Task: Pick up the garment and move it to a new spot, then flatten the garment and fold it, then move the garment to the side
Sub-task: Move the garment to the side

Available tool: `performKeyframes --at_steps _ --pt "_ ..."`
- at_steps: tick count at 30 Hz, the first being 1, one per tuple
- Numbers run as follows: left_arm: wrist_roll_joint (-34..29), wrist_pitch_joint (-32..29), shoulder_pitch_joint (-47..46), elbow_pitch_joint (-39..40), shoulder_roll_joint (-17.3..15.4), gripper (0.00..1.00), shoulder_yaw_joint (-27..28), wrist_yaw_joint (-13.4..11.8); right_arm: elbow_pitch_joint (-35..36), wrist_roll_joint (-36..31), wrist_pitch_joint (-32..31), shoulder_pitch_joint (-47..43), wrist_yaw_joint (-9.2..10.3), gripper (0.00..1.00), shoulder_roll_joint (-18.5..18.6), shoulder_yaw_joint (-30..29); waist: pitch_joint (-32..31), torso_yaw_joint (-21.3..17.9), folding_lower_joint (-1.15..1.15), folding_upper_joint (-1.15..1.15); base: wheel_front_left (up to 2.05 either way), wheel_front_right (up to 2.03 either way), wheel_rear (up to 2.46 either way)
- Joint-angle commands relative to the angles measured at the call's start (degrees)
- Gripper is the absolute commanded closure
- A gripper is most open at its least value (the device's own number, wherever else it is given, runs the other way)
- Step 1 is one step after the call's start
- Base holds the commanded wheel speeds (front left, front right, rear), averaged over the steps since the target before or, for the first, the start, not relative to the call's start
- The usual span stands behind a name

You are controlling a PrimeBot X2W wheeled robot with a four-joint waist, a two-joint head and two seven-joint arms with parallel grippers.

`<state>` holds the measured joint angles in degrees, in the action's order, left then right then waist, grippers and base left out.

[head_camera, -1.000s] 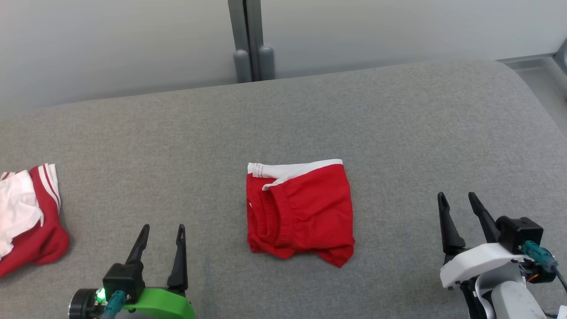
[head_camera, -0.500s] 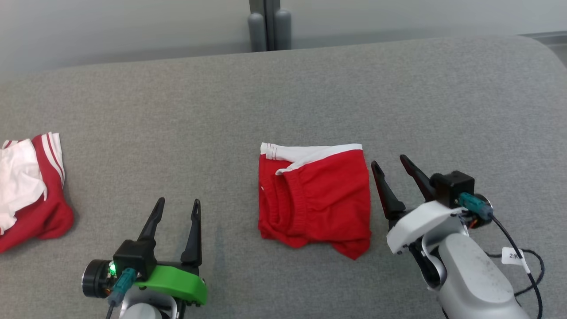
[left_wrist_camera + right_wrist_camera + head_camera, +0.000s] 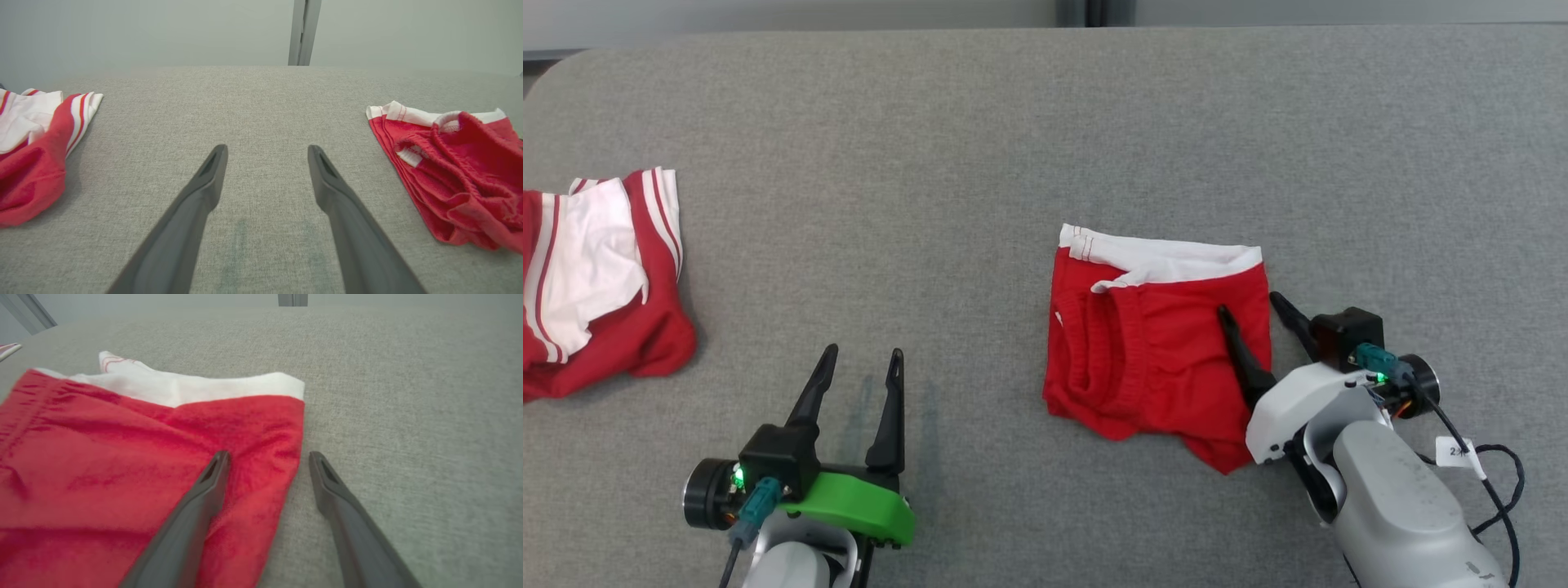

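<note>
Straddling the Garment Edge: Gripper and Workpiece Status

**Workpiece.** The garment (image 3: 1156,343), red with a white hem (image 3: 1168,257), lies folded into a rough rectangle on the grey surface (image 3: 931,163), right of centre in the head view. The white hem faces the far side. A loose red corner sticks out at the near right.

**Right gripper.** The right gripper (image 3: 1248,302) is spread wide and grips nothing. It sits across the garment's right edge. In the right wrist view, one finger (image 3: 212,473) lies over the red cloth (image 3: 122,457) and the other finger (image 3: 327,477) lies over bare grey fabric just beside the edge. Whether either fingertip presses down cannot be told. A black cable (image 3: 1494,482) with a small white tag trails from this wrist.

**Left gripper.** The left gripper (image 3: 864,351) is also spread wide and empty. It is over bare surface, well apart from the garment. The left wrist view shows its fingertips (image 3: 216,159) pointing at open grey fabric, with the garment (image 3: 449,175) off to that view's right.

**Other items.** A second garment (image 3: 596,278), red with white stripes and a white panel, lies crumpled at the far left edge.
</note>
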<state>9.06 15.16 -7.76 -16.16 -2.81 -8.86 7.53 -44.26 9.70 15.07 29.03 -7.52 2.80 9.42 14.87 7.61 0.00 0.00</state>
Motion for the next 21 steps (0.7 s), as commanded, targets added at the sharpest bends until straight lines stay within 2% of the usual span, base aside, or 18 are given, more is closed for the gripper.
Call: performKeyframes --at_steps 1,3,4,5,11,21 --pt "0.1 0.0 -0.7 0.1 -0.2 0.00 0.2 -0.1 -1.1 0.4 0.0 -1.0 0.06 0.00 0.3 0.5 0.4 0.1 0.00 0.00 0.00 0.00 0.00" --pt "0.1 0.0 -0.7 -0.1 -0.2 0.00 0.1 -0.1 -2.5 1.4 -0.2 -1.2 0.06 0.00 0.2 2.2 0.4 -0.2 0.00 0.00 0.00 0.00 0.00" --pt "0.1 0.0 -0.8 -0.1 -0.2 0.00 0.0 -0.1 -3.0 2.0 -0.2 -1.1 0.04 0.15 0.2 3.1 0.4 -0.4 0.00 0.00 0.00 0.00 0.00" --pt "0.0 0.0 -0.9 -0.2 -0.2 0.00 -0.1 -0.1 -3.1 2.7 -0.3 -0.9 0.03 1.00 0.1 3.9 0.4 -0.7 0.00 0.00 0.00 0.00 0.00" --pt "-0.8 0.0 -0.5 0.3 -0.3 0.00 -0.5 -0.1 0.3 4.8 0.1 -0.9 0.08 1.00 0.4 3.6 -1.1 -4.0 0.00 0.00 0.00 0.00 0.00" --pt "-0.8 0.0 1.6 1.8 -0.8 0.00 -2.4 -0.1 3.8 4.9 0.1 -6.2 0.08 1.00 0.3 0.6 -4.5 -17.7 0.00 0.00 0.00 0.00 0.00"
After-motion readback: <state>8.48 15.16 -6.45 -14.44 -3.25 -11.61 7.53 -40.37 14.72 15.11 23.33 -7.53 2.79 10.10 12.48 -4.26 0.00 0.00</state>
